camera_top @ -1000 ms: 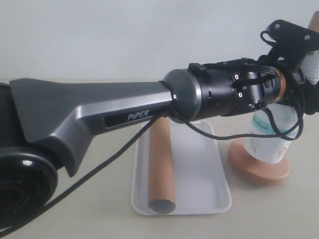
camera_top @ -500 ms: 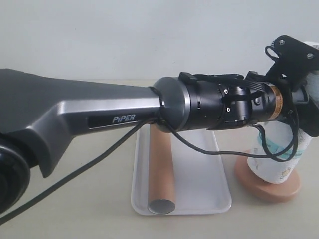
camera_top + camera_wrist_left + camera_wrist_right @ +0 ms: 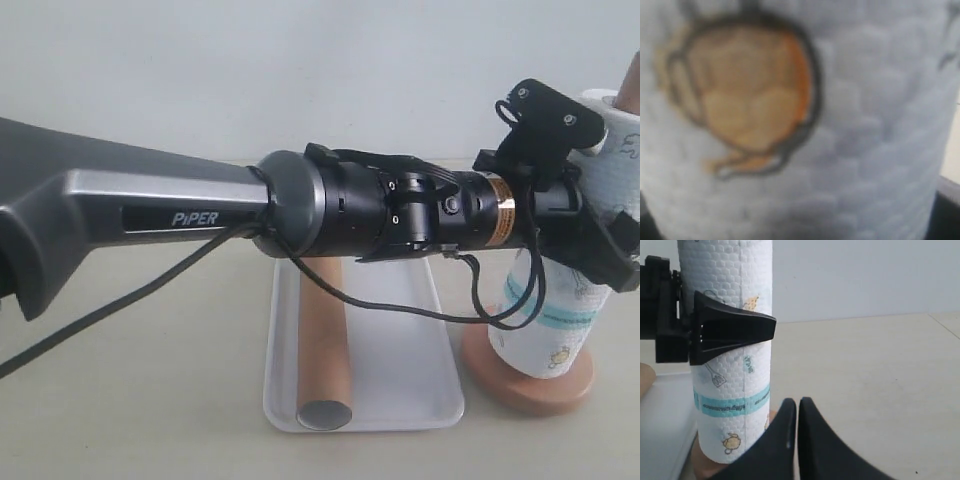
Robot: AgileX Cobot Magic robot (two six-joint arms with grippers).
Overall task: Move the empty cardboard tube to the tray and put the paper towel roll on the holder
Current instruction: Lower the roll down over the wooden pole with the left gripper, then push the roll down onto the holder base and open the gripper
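Tabletop (image 3: 140, 400): pale beige, matte, plain, spanning the whole near field left to right. Far edge meets the wall (image 3: 300, 70) in a straight line. Wall off-white, blank, evenly lit. Right wrist view: same surface and wall, with one thin faint line crossing the tabletop diagonally at its far right.

Beige table (image 3: 150, 400) with tray (image 3: 405, 345), holder (image 3: 530, 388)
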